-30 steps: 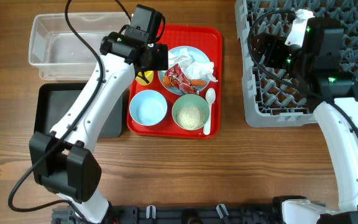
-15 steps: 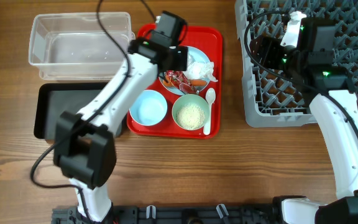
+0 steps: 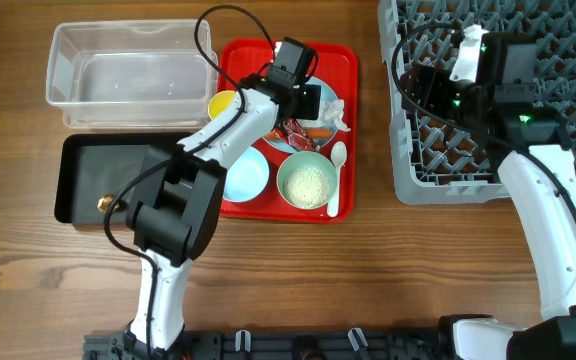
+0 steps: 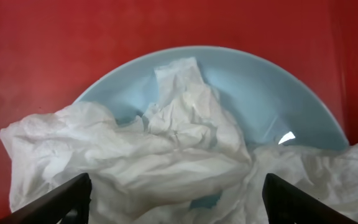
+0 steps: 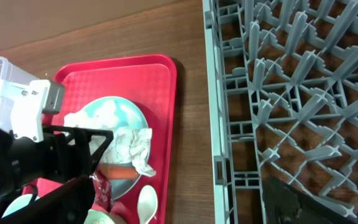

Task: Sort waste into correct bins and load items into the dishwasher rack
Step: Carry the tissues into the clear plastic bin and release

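Napkin (image 4: 166, 149), crumpled and white, sits on the pale blue plate (image 4: 272, 93) at the far middle of the red tray (image 3: 343, 60). The left end effector (image 4: 176, 190) hangs directly over it, fingers spread wide on either side, nothing gripped; the napkin is not yet lifted. The red wrapper (image 3: 290, 130) and carrot piece (image 3: 318, 131) lie on the same plate, toward the red tray's centre. Along the red tray's near edge are the green bowl (image 3: 281, 183) holding rice grains (image 3: 306, 186), the blue bowl (image 3: 253, 172) and the white spoon (image 3: 335, 172); the yellow cup (image 3: 223, 103) is at its left edge. The black tray (image 3: 88, 170) is just left of the red tray with one small brown scrap (image 3: 102, 203) in it, judged the only waste sorted. The clear tub (image 3: 63, 70), left and farther back, shows nothing inside. The dishwasher rack (image 3: 418, 170) is well right of the red tray, no dish visible in it; the right end effector (image 5: 178, 199) is above it, fingers wide, empty. Judged early: four wastes and all five dishes left.
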Controlling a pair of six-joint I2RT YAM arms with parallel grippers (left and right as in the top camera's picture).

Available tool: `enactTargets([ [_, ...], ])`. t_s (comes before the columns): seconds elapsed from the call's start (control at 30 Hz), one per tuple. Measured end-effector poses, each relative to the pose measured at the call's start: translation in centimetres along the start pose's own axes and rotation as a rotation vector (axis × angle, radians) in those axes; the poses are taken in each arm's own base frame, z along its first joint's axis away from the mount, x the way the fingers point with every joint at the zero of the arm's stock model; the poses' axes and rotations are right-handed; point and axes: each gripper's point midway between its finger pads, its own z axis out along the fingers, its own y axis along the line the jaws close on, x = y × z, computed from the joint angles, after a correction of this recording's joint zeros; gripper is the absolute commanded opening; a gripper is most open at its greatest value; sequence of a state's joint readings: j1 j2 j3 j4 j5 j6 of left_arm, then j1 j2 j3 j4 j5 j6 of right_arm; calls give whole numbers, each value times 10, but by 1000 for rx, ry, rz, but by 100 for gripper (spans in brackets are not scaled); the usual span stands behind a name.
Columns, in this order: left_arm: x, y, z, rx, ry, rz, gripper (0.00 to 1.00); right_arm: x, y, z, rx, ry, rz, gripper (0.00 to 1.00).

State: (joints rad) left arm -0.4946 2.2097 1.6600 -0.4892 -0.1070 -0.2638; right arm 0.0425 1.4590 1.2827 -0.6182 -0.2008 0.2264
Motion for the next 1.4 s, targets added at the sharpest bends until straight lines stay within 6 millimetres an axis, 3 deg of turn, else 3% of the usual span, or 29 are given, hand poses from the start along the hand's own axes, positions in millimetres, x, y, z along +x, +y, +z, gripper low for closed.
enactTargets([
  [0.17,15,4,19,-18,41,-1,39,1,0,0,0,3,-3,90],
  [0.27,13,5,19,-17,36,0,4,1,0,0,1,4,-3,90],
  [0.47,6,2,17,-5,20,-6,4,1,0,0,1,5,-3,90],
  [0.57,-9,-4,7,10,-1,-9,4,1,0,0,1,5,-3,90],
  [0.67,-36,-11,-23,37,-57,-15,4,1,0,0,1,6,-3,90],
  [0.77,-73,-14,-87,76,-161,-29,4,1,0,0,1,5,-3,90],
  [0.83,-86,-9,-118,86,-203,-42,4,1,0,0,1,5,-3,90],
  [0.87,-99,3,-151,88,-255,-64,4,1,0,0,1,6,-3,90],
  [0.97,-110,37,-189,62,-297,-114,4,1,0,0,1,5,-3,90],
  [1.07,-120,105,-219,-27,-338,-214,4,1,0,0,1,5,-3,90],
  [1.17,-112,182,-220,-151,-312,-327,4,1,0,0,0,3,-3,90],
  [1.27,-94,233,-199,-234,-235,-390,4,1,0,0,1,4,-3,90],
  [1.3,-87,243,-189,-251,-203,-401,20,1,0,0,1,4,-3,90],
  [1.33,-80,251,-177,-264,-167,-413,45,1,0,0,1,6,-3,90],
  [1.37,-73,258,-167,-274,-134,-419,82,2,0,0,1,6,-3,90],
  [1.4,-64,265,-153,-285,-95,-426,99,2,0,0,1,6,-3,90],
])
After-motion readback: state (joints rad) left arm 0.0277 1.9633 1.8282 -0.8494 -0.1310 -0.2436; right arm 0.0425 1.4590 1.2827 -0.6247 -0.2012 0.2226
